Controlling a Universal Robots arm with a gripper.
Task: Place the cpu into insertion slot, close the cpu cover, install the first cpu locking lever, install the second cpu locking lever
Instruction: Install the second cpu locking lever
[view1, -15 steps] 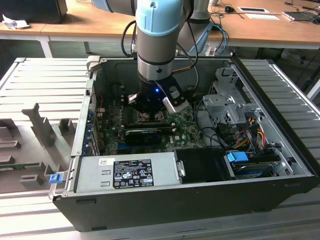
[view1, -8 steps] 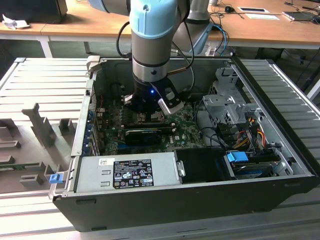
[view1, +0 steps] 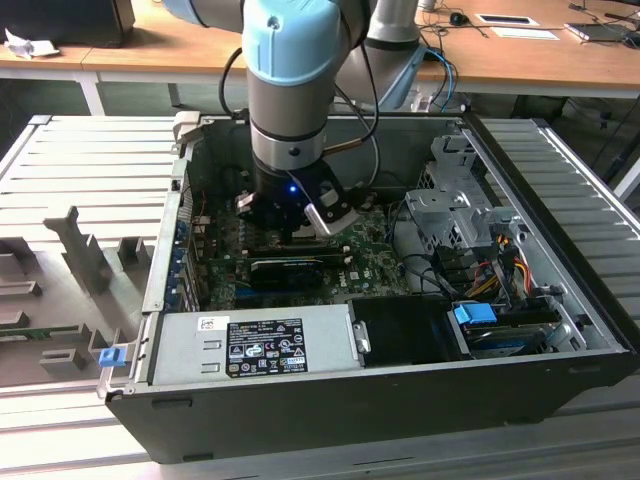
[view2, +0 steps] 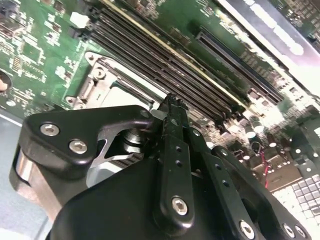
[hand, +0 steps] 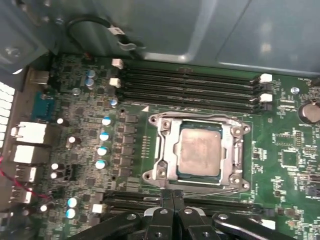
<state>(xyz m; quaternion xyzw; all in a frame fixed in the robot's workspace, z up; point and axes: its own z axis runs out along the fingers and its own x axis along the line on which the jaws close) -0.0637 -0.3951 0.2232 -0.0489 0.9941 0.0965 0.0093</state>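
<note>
We see the cpu (hand: 200, 151) lying in the slot (hand: 234, 150) on the green board (hand: 80, 120), with the silvery cover (hand: 167, 147) shut around it and the memory slots (hand: 190, 85) just beside. The gripper (hand: 172, 197) hangs at the slot's edge, fingers together, holding nothing. All sits inside the open case (view1: 330, 400).

An open black computer case (view1: 400, 400) lies on a ribbed grey metal table (view1: 90, 170). Inside, a grey power supply (view1: 250, 345) sits along the near wall, a blue-tabbed drive bay (view1: 475, 315) to the exterior view's right. Dark memory slots (hand: 190, 85) line the green motherboard (hand: 80, 130). Wooden desks (view1: 520, 55) stand far behind.
</note>
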